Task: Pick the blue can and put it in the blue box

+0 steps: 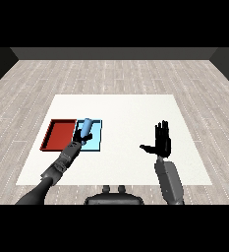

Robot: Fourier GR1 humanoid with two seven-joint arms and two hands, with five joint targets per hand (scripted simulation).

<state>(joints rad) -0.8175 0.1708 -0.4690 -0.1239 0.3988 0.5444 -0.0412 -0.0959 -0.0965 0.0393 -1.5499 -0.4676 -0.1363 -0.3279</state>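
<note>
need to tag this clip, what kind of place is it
Likely a bare sorting test room: a white table on grey plank flooring, dark walls behind, only a red tray and a light blue tray on it.

One head-height view looks down, forward across the white table (135, 106).

Two trays lie side by side near the table's (135, 106) left edge, the red tray (60, 134) outermost, the blue tray (93, 142) touching its right side. The blue can (86, 126), in the left hand (78, 136), sits over the blue tray's left part. The right hand (161, 140) hovers over the table's right half, well apart.
</note>
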